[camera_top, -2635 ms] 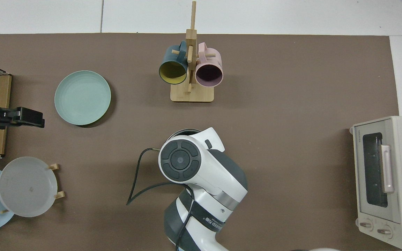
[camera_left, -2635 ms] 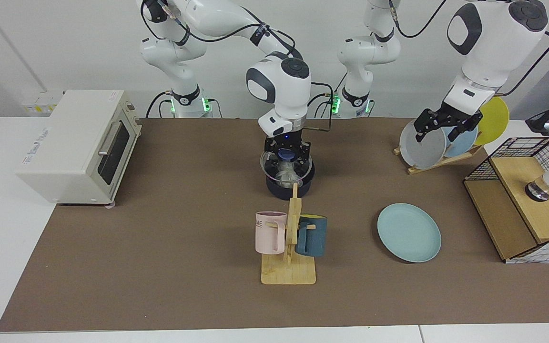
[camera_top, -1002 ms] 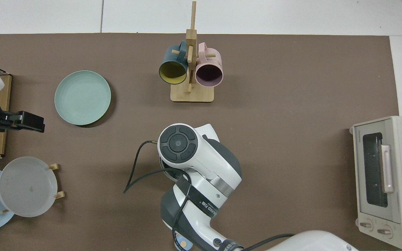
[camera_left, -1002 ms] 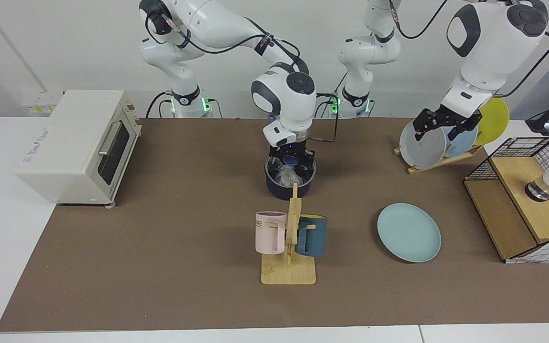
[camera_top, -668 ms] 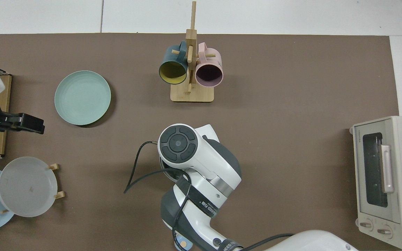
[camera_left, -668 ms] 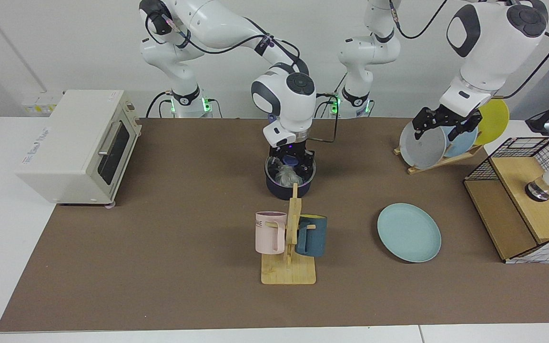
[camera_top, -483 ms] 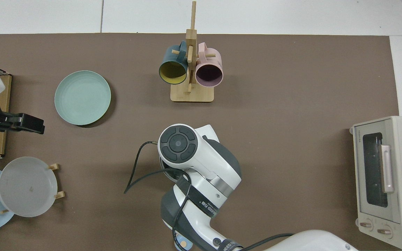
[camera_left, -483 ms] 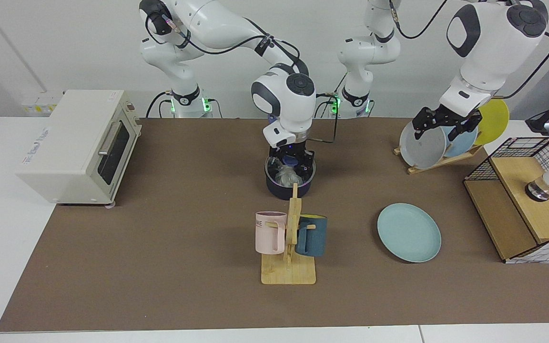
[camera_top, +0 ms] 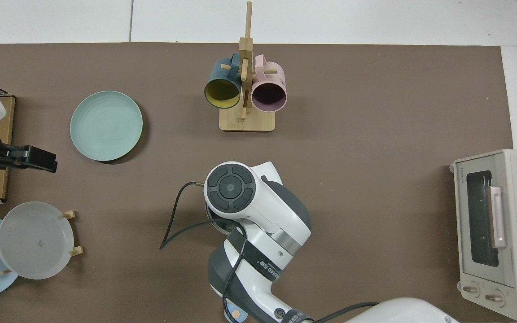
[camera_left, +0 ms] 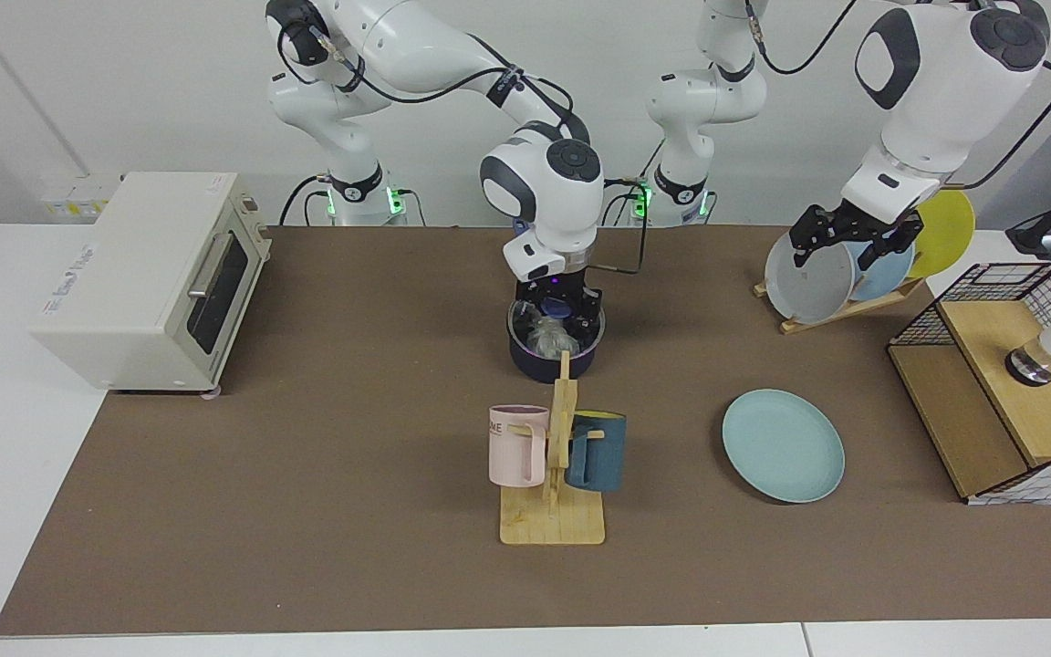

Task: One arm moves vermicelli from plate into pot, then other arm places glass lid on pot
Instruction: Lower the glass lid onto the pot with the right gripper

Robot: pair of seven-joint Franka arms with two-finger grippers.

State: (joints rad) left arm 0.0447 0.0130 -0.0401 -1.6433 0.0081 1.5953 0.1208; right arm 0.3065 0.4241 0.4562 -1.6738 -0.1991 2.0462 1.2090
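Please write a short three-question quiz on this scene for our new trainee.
1. True or false: the round light teal plate carries noodles.
2. Where are the whitish vermicelli bundles? A) toaster oven B) small dark saucepan C) pink mug
3. Fill in: the right gripper is at the blue knob of the round glass ____; the left gripper waits by the plate rack.

Key: 1 false; 2 B; 3 lid.

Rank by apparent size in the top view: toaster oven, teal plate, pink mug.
1. toaster oven, clearly largest, though cut by the frame edge.
2. teal plate.
3. pink mug, smallest; it hangs on a rack nearer the camera, yet looks smaller.
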